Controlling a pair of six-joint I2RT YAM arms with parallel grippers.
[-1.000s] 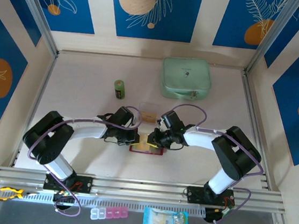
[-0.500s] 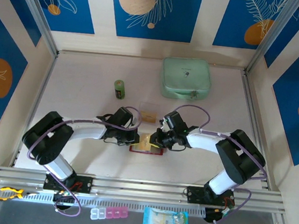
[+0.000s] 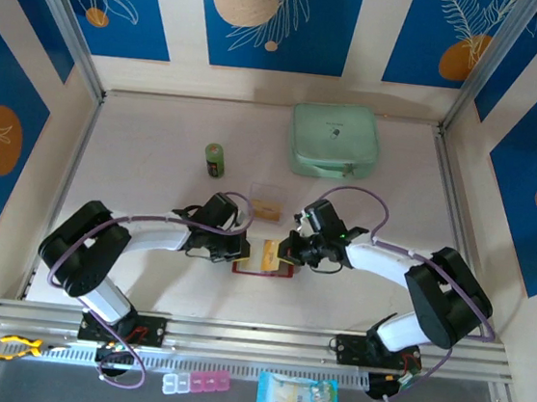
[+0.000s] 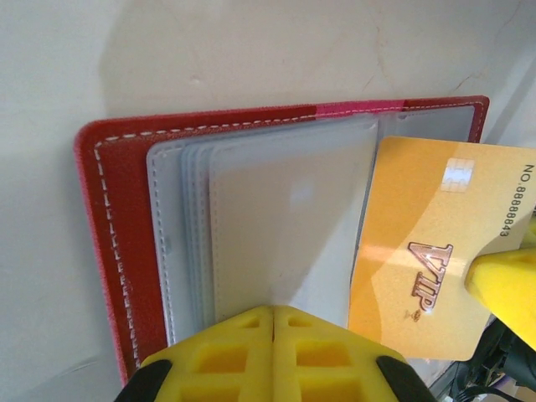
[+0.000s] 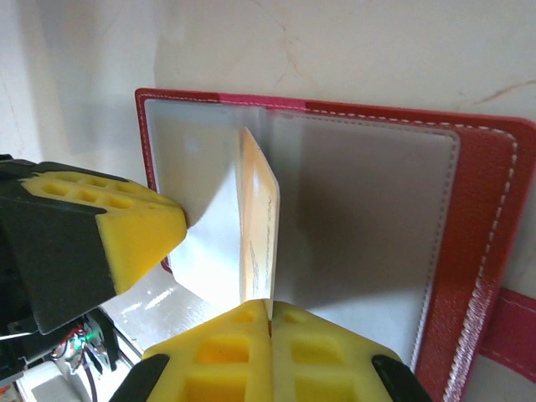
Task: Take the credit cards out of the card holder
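Green cylinder (image 3: 215, 160): upright on the table (image 3: 135, 176), left of centre, well apart from the arms.
Left gripper (image 4: 272, 314): fingers pressed together, pressing down on the clear pockets (image 4: 285, 218) on the holder's left half.
Card holder (image 3: 263, 269): red, lying open on the table's near middle, between the two grippers.
Clear plastic rectangle (image 3: 266, 203): flat on the table, just beyond the holder.
Credit card (image 5: 258, 226): gold-orange, lettered VIP, tilted up on edge over the holder's middle, beside the flat clear pockets.
Right gripper (image 5: 270, 306): fingers closed tight on the card's near end.
Mint green case (image 3: 334, 141): far right of centre, well apart from the holder.
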